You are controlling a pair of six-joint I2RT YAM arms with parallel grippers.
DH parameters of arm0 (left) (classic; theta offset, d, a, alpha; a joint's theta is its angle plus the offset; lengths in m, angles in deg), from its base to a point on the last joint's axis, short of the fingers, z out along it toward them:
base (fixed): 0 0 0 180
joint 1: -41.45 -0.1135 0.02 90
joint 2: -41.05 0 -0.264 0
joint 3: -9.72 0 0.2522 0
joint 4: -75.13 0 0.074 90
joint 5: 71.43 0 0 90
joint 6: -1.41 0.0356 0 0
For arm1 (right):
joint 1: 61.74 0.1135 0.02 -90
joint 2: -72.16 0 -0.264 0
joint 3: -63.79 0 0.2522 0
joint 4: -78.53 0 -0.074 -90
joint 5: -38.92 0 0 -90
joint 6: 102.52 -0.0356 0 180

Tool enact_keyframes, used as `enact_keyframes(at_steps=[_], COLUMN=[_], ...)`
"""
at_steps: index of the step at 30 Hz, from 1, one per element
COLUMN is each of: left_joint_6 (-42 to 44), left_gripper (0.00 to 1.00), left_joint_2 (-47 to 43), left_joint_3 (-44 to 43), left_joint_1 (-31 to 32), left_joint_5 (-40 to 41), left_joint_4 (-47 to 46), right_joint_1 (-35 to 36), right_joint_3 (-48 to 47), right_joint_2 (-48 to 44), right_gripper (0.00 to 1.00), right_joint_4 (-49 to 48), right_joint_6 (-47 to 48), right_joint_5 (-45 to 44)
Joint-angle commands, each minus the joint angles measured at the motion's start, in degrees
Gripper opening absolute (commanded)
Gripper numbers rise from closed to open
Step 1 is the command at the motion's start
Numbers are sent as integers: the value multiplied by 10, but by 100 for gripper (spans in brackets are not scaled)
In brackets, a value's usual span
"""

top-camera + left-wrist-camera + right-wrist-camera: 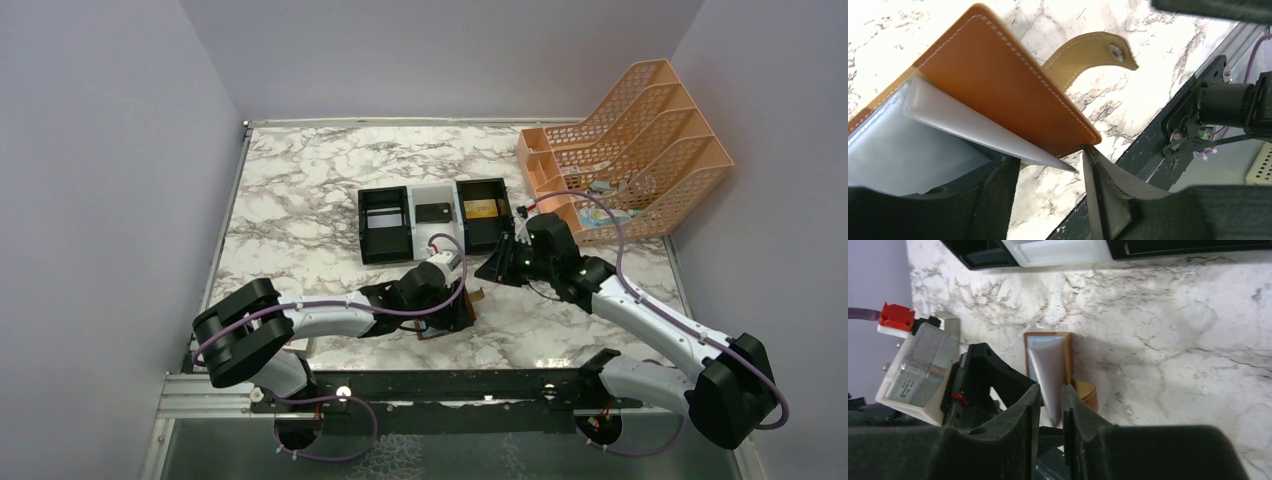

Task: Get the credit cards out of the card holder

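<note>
Down at the near edge, both arms reach inward over the marble table (pixel 300 190). The left gripper (pixel 1049 156) is low over the card holder (pixel 1008 85), which lies open just ahead of the arm bases, near the middle of the table. Its fingers (pixel 998 195) stand about half apart. The brown cover's corner touches the right-hand one, and the holder runs behind the other. Whether they actually pinch it, I cannot tell.

From under that stitched cover a pale sheet (pixel 963 120) pokes out, its tip pointing into the gap between the fingers — card or pocket, I cannot tell. The snap tab (pixel 1083 52) curls away over the marble, stud (pixel 1116 50) facing up.

A little farther out, the right gripper (pixel 1050 389) hovers just beyond and to the right of the holder, apart from it. Only a narrow slit shows between its fingers, and the holder's pale inner face shows through it from the wrist camera. I see nothing gripped there.

Beyond both grippers sits the black-and-white tray (pixel 385 255) — three compartments, with a gold card (pixel 480 208) in the right one and something dark in the white middle one. Farthest back, in the right corner, is the orange file rack (pixel 650 130).
</note>
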Motion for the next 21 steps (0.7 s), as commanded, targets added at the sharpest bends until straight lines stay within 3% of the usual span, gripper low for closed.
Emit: enact_keyframes(at_steps=[1,10,15,21], left_joint_6=[32,46,50,52], left_gripper=[49,47,47,47], left_joint_2=[5,15,23,24], left_joint_3=[-26,-28,-35,-34], left_joint_1=[5,5,5,5], left_joint_5=[-23,-39,-47,-47], left_joint_4=[-18,-22,-22,-22], right_joint_1=[-1,-2,-1,-1], right_joint_3=[-19,-12,-26,-23], right_joint_2=[27,122,163,221], right_gripper=[14,8,25,25], right_joint_4=[-28,-85,-78,-69], right_joint_6=[16,30,58,87], right_joint_5=[73,159,163,153])
